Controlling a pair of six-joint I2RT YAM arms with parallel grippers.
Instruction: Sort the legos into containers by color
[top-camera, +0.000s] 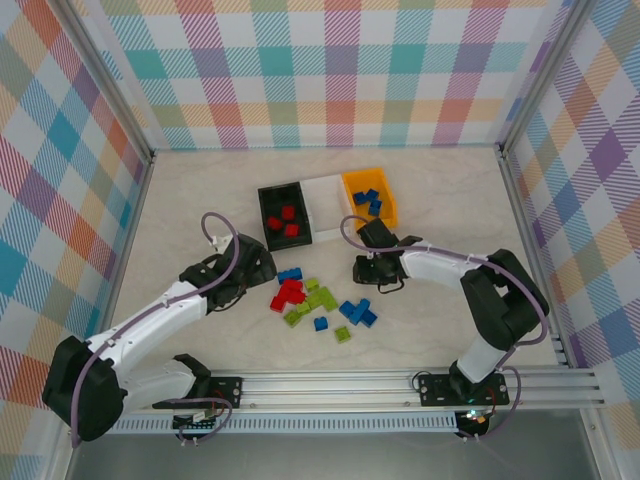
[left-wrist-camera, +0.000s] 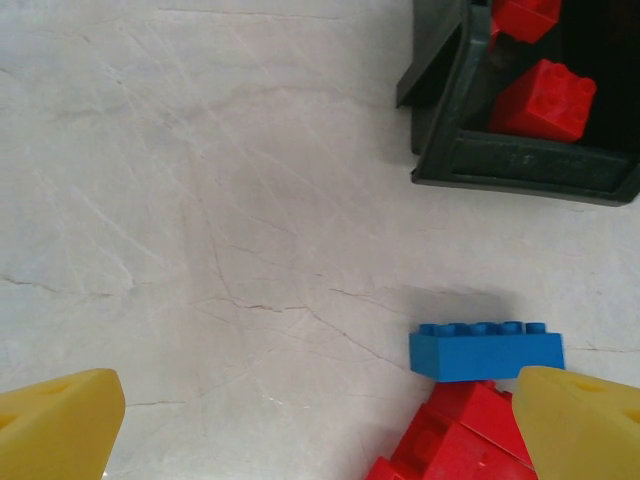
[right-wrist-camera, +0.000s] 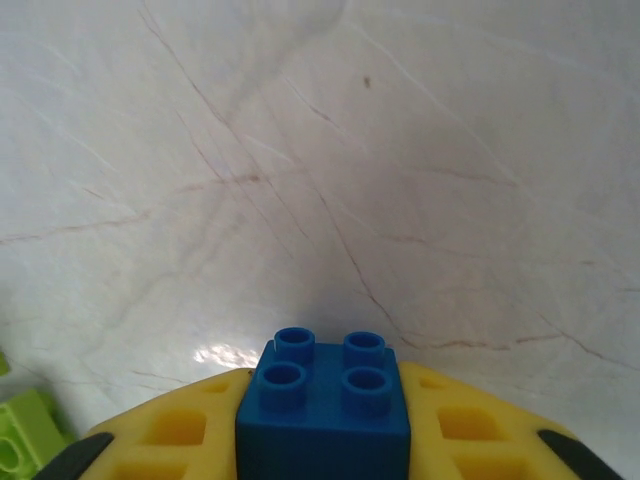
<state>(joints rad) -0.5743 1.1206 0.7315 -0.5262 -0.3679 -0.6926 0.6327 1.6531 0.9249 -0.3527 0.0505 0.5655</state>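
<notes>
My right gripper is shut on a blue four-stud lego, its yellow fingers pressed against both sides, low over bare table. From above it sits just right of the loose pile of red, blue and lime green legos. My left gripper is open, wide apart, with a long blue lego and a red one by its right finger. The black container holds red legos, the white container sits in the middle, and the orange-yellow container holds blue ones.
The three bins stand side by side at the back centre. A lime green lego lies at the lower left of the right wrist view. Plaid walls enclose the table on three sides, and a metal rail runs along the near edge.
</notes>
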